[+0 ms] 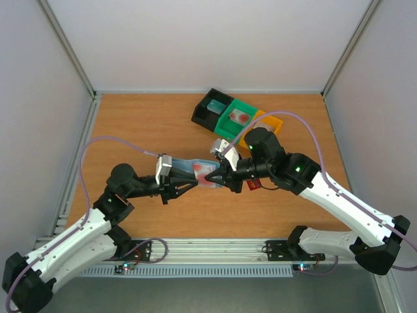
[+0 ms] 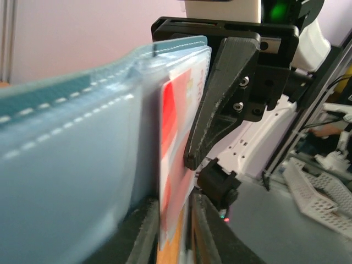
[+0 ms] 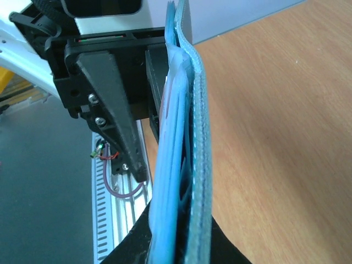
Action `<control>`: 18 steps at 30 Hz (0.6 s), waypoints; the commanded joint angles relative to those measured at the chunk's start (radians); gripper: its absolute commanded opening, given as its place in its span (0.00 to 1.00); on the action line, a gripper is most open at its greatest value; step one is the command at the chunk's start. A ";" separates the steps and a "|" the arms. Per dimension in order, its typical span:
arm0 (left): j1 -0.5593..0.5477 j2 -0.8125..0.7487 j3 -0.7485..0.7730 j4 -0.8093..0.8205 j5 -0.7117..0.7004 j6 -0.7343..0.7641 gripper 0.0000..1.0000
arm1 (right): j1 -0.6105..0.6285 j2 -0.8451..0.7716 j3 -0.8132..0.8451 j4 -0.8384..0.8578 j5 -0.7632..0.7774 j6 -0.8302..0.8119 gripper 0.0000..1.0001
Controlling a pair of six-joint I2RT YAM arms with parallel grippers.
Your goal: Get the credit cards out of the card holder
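The light blue card holder [image 1: 187, 167] hangs above the table between both arms. My right gripper [image 1: 219, 175] is shut on its edge; in the right wrist view the holder's layers [image 3: 184, 165] stand pinched between my right gripper [image 3: 179, 245]. A red and white credit card [image 2: 175, 143] sticks out of a pocket of the card holder [image 2: 71, 165]. My left gripper [image 2: 176, 239] has its fingers [image 2: 137, 242] close on either side of that card, with a slim gap still showing on one side. Overhead, the left gripper [image 1: 197, 181] meets the card [image 1: 207, 176].
At the back stand a black bin [image 1: 202, 115] with a teal card, a green bin [image 1: 228, 126] with a red-marked card, and an orange bin [image 1: 272, 122]. A small red and white item [image 1: 253, 186] lies under the right arm. Wooden table [image 3: 286, 110] lies below.
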 commanded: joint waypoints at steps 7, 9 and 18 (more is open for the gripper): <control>-0.007 -0.015 0.026 0.139 0.103 0.001 0.00 | 0.023 0.011 0.006 0.041 -0.125 -0.047 0.05; -0.006 -0.016 0.028 0.140 0.110 -0.006 0.00 | 0.023 0.006 -0.001 0.045 -0.118 -0.050 0.06; 0.026 -0.031 0.020 0.124 0.050 -0.068 0.00 | -0.040 -0.089 -0.088 0.061 -0.096 -0.040 0.26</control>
